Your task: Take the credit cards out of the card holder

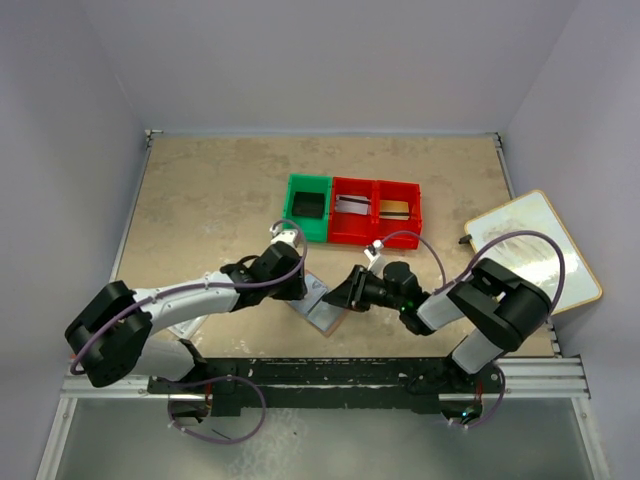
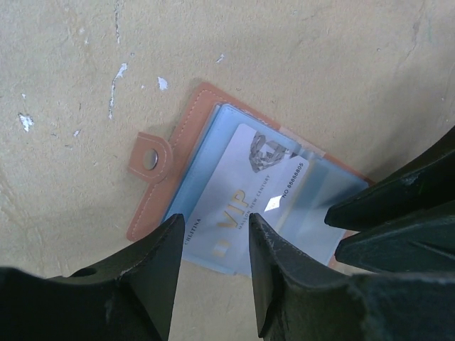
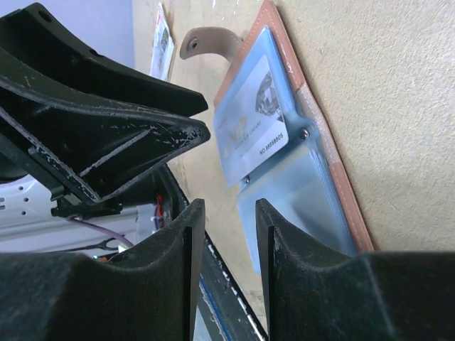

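From above, the card holder (image 1: pixel 322 308) lies open on the table (image 1: pixel 200 200), at 6 o'clock from the red bins (image 1: pixel 375 212). The left gripper (image 1: pixel 300 288) is at its 10 o'clock and the right gripper (image 1: pixel 347 296) at its 3 o'clock. In the left wrist view, the left jaws stand apart over the near edge of a pale VIP card (image 2: pixel 249 192) in the blue pocket. In the right wrist view, the right jaws stand a little apart and hold nothing, with the holder at 1 o'clock.

stitched leather-like card holder (image 2: pixel 183 155), glossy clear plastic sleeves (image 2: pixel 321 193), matt table (image 2: pixel 284 57)
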`<state>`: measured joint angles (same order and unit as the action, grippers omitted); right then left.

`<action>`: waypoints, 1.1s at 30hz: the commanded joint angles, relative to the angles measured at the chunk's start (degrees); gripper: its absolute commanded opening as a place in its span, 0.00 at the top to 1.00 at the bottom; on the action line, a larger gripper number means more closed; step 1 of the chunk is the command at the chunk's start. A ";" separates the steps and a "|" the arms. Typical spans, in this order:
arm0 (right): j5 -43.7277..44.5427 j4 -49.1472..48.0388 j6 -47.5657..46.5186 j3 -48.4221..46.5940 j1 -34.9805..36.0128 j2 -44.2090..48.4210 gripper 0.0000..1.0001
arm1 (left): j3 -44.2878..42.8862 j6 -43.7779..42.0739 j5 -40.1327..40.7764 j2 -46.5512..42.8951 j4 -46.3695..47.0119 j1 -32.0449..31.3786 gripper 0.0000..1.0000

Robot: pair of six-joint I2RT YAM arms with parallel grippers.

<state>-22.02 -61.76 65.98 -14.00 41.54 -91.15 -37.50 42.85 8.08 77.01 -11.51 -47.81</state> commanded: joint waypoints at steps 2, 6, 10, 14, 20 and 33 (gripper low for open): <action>1.06 -5.74 2.11 -0.57 0.50 -1.55 0.63 | -2.79 -0.01 -0.20 -0.36 2.15 -0.48 0.61; 1.17 -3.69 2.05 -2.75 1.57 -3.14 0.63 | -2.82 -0.27 -0.39 0.90 1.65 -0.44 0.61; 1.45 -4.35 2.03 -3.89 2.43 -5.04 0.63 | -4.14 -1.44 -0.59 2.51 -1.27 -0.80 0.63; 0.90 -6.81 2.60 -4.65 2.58 -8.21 0.64 | -3.71 -1.82 0.27 2.31 -1.33 -0.97 0.66; 3.79 -11.78 6.64 -3.17 3.21 -11.22 0.68 | -3.39 -1.81 3.62 3.16 -1.90 -1.47 0.72; 12.08 -12.34 11.63 -2.84 5.98 -12.49 0.73 | -1.66 -2.44 5.14 4.55 -1.44 -2.35 0.75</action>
<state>-13.32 -70.85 75.79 -16.43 46.81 -102.52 -39.42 41.08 11.68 81.71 -14.02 -49.65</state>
